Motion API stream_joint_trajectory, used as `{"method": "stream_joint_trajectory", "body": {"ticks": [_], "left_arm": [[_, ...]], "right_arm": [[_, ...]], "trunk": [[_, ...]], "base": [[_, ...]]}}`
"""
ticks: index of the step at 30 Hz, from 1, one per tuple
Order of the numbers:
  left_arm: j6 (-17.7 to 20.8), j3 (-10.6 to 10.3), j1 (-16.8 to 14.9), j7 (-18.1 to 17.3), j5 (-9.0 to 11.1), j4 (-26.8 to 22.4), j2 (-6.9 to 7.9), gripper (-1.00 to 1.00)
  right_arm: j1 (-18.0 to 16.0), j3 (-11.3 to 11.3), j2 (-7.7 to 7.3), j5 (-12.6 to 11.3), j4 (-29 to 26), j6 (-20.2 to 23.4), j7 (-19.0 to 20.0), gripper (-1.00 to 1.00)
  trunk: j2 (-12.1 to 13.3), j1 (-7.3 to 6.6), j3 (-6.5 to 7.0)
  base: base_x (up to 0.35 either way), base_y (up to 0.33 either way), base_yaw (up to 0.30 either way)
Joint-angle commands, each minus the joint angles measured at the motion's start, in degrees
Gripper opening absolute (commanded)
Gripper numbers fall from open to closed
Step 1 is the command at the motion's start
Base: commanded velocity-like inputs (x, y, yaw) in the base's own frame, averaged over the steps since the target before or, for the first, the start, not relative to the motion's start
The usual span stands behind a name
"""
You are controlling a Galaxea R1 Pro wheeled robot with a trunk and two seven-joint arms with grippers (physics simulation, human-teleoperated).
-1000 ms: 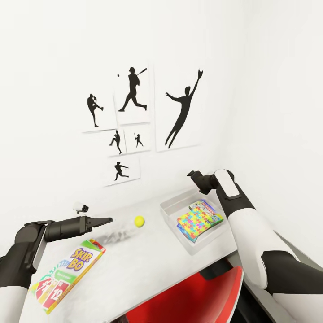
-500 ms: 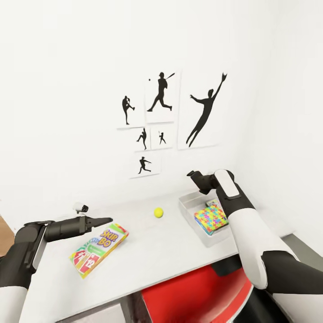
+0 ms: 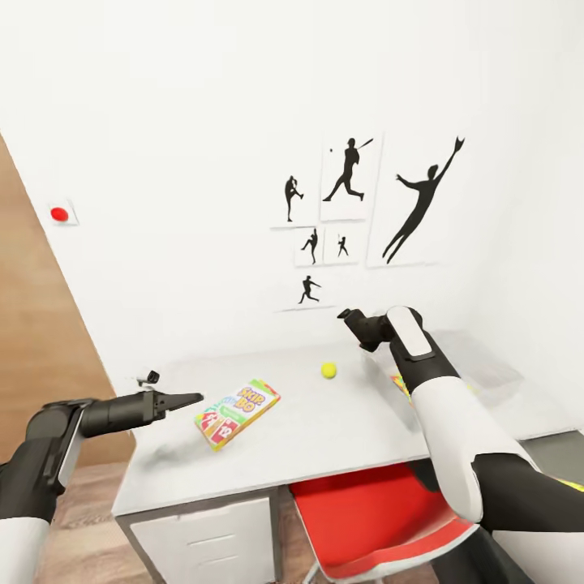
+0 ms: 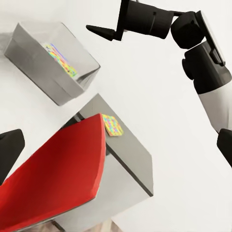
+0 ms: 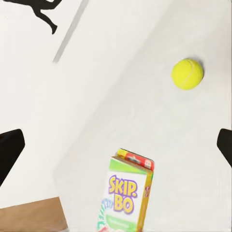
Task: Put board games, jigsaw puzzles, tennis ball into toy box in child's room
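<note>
The SKIP-BO game (image 3: 237, 412) lies flat on the table (image 3: 341, 442), with the tennis ball (image 3: 328, 370) at its 2 o'clock, well apart. Both wait for collecting. The left claw (image 3: 188, 398) hovers empty, open, probably only travelling. The right claw (image 3: 349, 315) looks open, empty too.

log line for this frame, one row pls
left gripper: empty | right gripper: empty | SKIP-BO box, tennis ball: on table
</note>
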Motion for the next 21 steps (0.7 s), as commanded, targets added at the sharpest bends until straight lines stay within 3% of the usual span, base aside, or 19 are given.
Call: {"method": "stream_joint_trajectory", "body": {"ticks": [1, 11, 21], "left_arm": [[0.61, 0.01, -0.04, -0.24, -0.02, 0.01, 0.02, 1.00], [0.69, 0.06, -0.06, -0.24, -0.02, 0.00, 0.04, 1.00], [0.70, 0.06, -0.04, -0.24, -0.07, 0.01, 0.04, 1.00]], "right_arm": [[-0.06, -0.08, 0.09, -0.41, -0.09, 0.08, -0.50, 1.00], [-0.06, -0.08, 0.24, -0.38, -0.10, 0.06, -0.52, 1.00], [-0.06, -0.01, 0.01, -0.42, -0.06, 0.12, -0.52, 1.00]], "trunk": [[-0.14, 0.02, -0.11], [-0.14, 0.02, 0.17], [-0.14, 0.02, 0.20]], "base": [[-0.185, 0.185, 0.273], [-0.049, 0.192, 0.262], [-0.001, 0.221, 0.038]]}}
